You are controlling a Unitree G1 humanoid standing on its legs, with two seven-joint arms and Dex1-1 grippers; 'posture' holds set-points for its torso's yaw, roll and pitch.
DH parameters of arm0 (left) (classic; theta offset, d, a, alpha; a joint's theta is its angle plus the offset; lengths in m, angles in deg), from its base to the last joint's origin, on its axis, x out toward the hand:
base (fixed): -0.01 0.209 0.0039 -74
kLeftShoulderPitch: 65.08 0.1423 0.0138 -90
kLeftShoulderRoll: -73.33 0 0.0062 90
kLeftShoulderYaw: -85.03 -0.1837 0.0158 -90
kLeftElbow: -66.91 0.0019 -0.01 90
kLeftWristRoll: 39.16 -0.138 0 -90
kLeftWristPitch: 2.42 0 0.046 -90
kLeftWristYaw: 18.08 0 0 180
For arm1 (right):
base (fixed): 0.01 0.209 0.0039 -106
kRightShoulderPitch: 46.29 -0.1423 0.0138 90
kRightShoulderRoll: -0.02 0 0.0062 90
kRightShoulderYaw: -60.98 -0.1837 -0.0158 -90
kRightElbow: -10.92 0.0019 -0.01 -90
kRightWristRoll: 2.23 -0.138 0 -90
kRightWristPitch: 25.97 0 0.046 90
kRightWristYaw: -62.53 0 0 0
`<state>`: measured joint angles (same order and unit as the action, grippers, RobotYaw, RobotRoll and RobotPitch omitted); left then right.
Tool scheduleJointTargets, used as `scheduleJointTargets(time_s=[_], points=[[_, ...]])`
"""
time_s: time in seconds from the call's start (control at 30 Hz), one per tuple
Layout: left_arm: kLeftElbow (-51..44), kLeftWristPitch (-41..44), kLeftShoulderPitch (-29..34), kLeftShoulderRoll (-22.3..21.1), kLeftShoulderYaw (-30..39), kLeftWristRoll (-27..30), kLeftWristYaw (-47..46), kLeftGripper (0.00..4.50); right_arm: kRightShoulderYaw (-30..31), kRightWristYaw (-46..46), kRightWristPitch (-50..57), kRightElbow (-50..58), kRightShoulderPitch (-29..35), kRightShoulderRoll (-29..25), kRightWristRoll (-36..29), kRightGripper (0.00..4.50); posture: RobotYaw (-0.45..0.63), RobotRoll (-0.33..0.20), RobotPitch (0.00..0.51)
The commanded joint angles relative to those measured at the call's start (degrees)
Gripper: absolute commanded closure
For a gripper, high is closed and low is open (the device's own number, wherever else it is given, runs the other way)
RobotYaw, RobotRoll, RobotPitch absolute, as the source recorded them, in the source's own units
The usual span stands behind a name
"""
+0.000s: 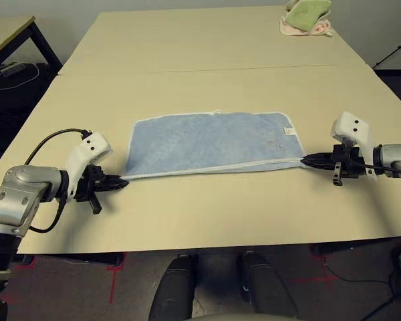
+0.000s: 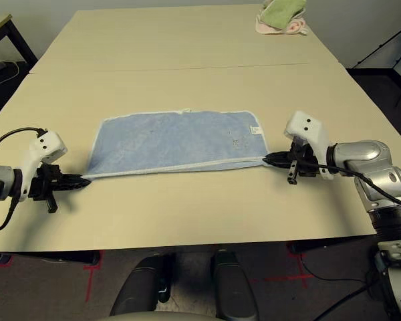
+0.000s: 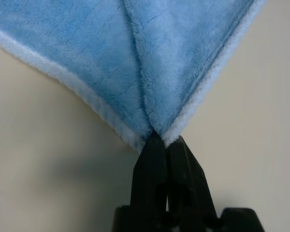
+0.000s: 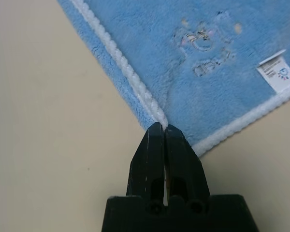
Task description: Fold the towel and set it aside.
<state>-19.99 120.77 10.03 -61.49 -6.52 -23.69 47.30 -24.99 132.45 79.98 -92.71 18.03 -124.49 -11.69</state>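
The light blue towel (image 1: 214, 142) lies spread on the table, stretched between my two grippers, with white edging, a small embroidered mark and a white label (image 4: 278, 71) near its right end. My left gripper (image 1: 122, 181) is shut on the towel's near left corner (image 3: 157, 130). My right gripper (image 1: 306, 159) is shut on the near right corner (image 4: 162, 121). Both corners are pulled out into points.
A pile of green and pink cloths (image 1: 306, 17) sits at the far right of the table (image 1: 207, 80). A seam crosses the tabletop behind the towel. A light tan side table with cables (image 1: 13, 67) below it stands off to the left.
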Motion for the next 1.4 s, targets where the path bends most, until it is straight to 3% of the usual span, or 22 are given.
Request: scheduleJointTargets(time_s=[0.03,0.67,1.4], points=[[1.5,-0.3,1.9,-2.0,-2.9,-3.0,1.9,4.46,1.3,1.8,-1.8,-1.4,1.2,-2.7,2.3,4.50,0.03,0.000,0.130],[1.2,-6.1,-1.8,-10.6,-2.6,-4.7,10.5,4.46,0.4,8.9,3.1,2.4,2.2,-8.2,-0.4,4.50,0.04,0.000,0.125],[-2.2,-4.0,0.9,-13.1,-0.3,-1.6,14.8,4.46,3.2,14.3,0.1,3.1,1.5,-12.7,0.8,4.50,0.04,0.000,0.118]])
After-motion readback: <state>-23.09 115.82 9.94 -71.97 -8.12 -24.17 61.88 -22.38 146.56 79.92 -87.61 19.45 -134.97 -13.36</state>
